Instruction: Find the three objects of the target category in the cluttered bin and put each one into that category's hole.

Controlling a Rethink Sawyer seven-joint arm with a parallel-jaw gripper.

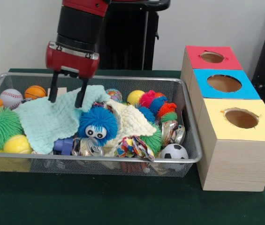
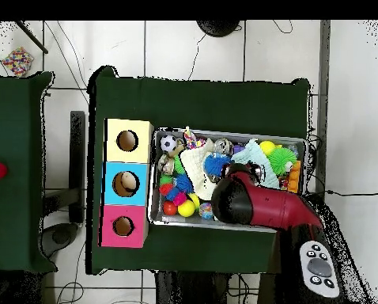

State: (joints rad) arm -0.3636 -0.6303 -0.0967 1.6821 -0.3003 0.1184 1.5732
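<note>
Red and black arm [image 1: 79, 23] descending from above; gripper [image 1: 67, 96] pointing down at a slant, its two black jaws spread apart with nothing held between them.

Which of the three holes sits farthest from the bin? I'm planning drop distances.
The red-topped box's hole sits beside the bin's far corner; the blue and yellow holes lie about as far from the bin, along the same side.

Red claw [image 1: 67, 96] housing – black wrist, black fingers.
</note>
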